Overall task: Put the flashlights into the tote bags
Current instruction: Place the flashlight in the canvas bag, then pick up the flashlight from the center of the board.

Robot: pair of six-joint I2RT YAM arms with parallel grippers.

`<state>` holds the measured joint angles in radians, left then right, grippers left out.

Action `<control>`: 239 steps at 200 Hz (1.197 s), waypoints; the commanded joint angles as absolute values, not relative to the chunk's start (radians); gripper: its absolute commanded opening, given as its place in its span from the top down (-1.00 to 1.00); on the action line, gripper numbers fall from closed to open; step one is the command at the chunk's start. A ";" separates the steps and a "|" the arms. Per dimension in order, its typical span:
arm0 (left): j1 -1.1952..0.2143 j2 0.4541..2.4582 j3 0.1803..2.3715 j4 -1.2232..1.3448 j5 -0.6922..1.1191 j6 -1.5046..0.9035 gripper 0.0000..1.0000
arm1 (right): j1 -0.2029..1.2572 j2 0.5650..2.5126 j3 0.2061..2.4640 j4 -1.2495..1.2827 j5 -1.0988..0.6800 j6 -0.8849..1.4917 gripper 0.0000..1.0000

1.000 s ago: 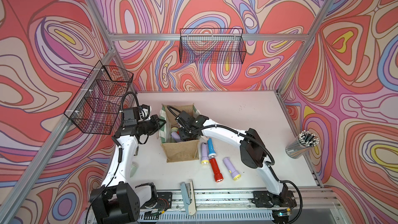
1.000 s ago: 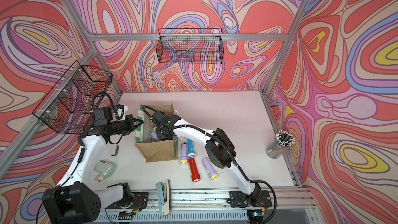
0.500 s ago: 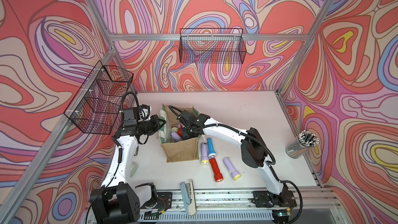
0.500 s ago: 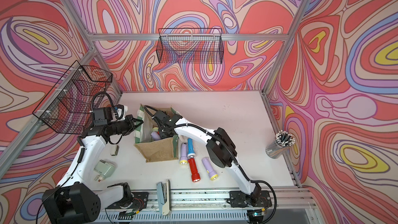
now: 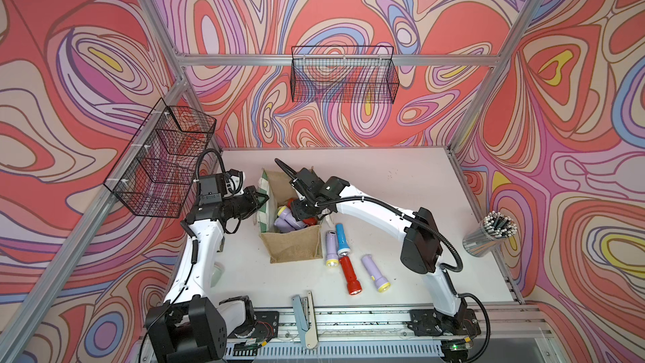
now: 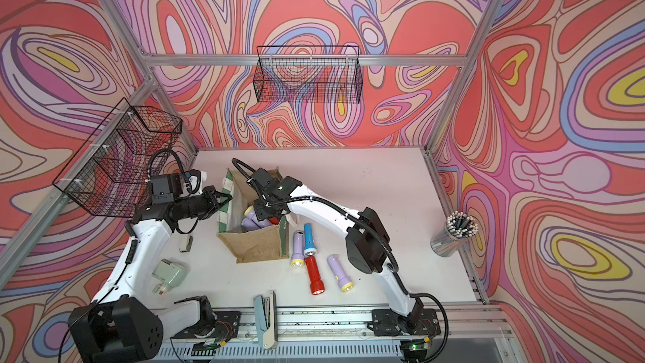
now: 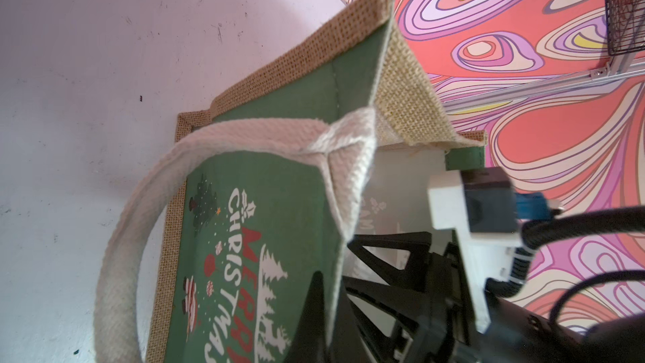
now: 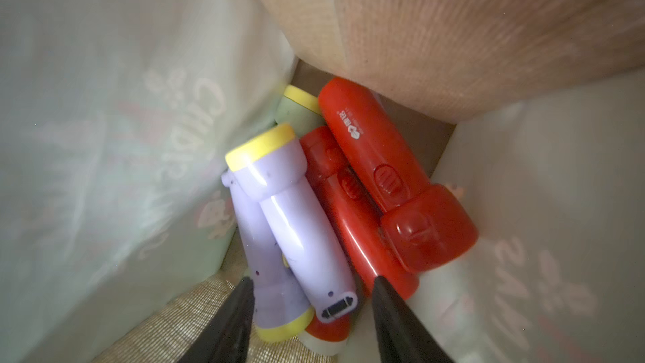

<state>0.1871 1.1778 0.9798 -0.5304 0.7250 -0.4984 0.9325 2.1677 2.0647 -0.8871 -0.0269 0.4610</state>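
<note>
The tote bag (image 5: pixel 291 247) (image 6: pixel 256 247) stands open on the table, tan burlap with green and white side panels. My left gripper (image 5: pixel 262 200) (image 6: pixel 227 199) (image 7: pixel 333 284) is shut on the bag's side-panel rim beside a white handle (image 7: pixel 118 239). My right gripper (image 5: pixel 300 213) (image 6: pixel 260 214) (image 8: pixel 312 286) reaches down inside the bag, open, holding nothing. Under it lie several flashlights: lilac (image 8: pixel 296 211), red (image 8: pixel 384 176), pale green (image 8: pixel 296 109). On the table right of the bag lie lilac (image 5: pixel 331 247), blue (image 5: pixel 342 239), red (image 5: pixel 350 275) and lilac (image 5: pixel 375 272) flashlights.
Black wire baskets hang on the back wall (image 5: pixel 343 78) and the left wall (image 5: pixel 164 162). A metal cup of pens (image 5: pixel 490 235) stands at the right edge. A stapler (image 5: pixel 303 316) lies at the front edge. A pale green plug adapter (image 6: pixel 169 274) lies by the left arm.
My right gripper's jaws have spread apart inside the bag, with the lilac flashlight lying free on the pile. The left arm and the bag have stayed put.
</note>
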 commanded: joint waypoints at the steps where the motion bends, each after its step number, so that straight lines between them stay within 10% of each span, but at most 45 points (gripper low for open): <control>1: 0.188 1.158 0.983 -0.534 0.729 -0.489 1.00 | 0.928 2.118 2.068 -0.893 -0.038 0.439 -0.14; 239: 0.189 1.157 0.991 -0.529 0.734 -0.485 1.00 | 0.924 1.594 1.730 -0.856 0.384 0.359 -0.30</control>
<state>0.1871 1.1721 0.9798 -0.5343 0.7246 -0.4980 0.9298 1.6421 1.7645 -0.8185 0.2832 0.3305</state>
